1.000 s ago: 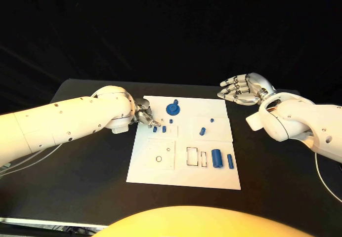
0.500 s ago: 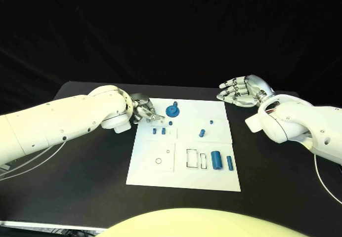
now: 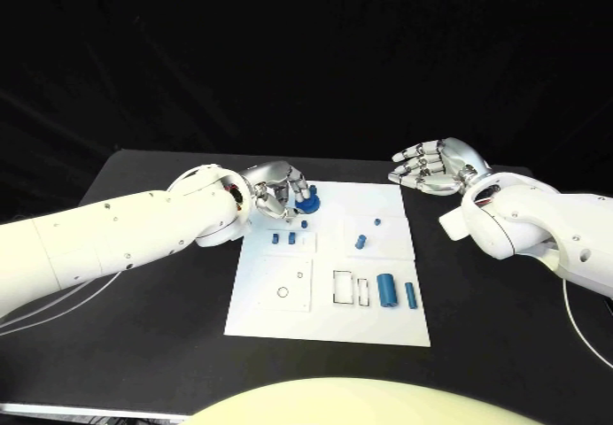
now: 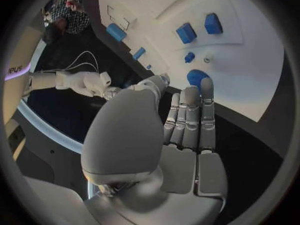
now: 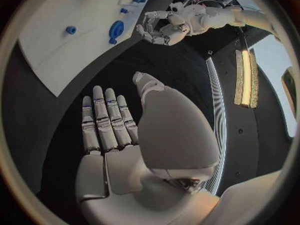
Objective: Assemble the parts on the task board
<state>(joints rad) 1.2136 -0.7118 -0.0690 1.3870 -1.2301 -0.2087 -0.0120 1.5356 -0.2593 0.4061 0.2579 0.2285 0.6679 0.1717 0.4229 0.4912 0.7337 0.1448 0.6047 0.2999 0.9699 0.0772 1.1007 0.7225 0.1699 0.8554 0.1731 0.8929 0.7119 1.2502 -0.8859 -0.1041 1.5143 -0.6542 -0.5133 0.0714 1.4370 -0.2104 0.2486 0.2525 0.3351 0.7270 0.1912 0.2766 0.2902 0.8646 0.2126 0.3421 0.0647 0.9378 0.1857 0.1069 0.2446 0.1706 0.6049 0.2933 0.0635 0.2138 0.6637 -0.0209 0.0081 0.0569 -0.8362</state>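
Note:
The white task board [image 3: 275, 310] lies mid-table. A round blue part [image 3: 308, 204] sits at its far left corner. My left hand [image 3: 279, 189] hovers right beside it, fingers partly open, holding nothing. In the left wrist view the fingertips [image 4: 207, 85] reach the edge of the round blue part [image 4: 195, 77]; I cannot tell if they touch. Two small blue blocks [image 3: 285, 237] stand just nearer. A thick blue cylinder [image 3: 386, 290] and a thin one [image 3: 411, 295] lie at the near right. My right hand [image 3: 438, 165] floats past the board's far right corner, fingers spread.
Small blue pegs [image 3: 378, 220] and a short blue piece [image 3: 361, 240] sit on the board's right half. Rectangular slots [image 3: 345, 287] and a ring outline [image 3: 283, 289] mark the near half. Black tabletop [image 3: 153, 301] surrounds the board.
My left hand has moved from the board's left edge by the small blocks toward the far end, next to the round blue part, and its fingers have partly opened. The right hand has barely shifted.

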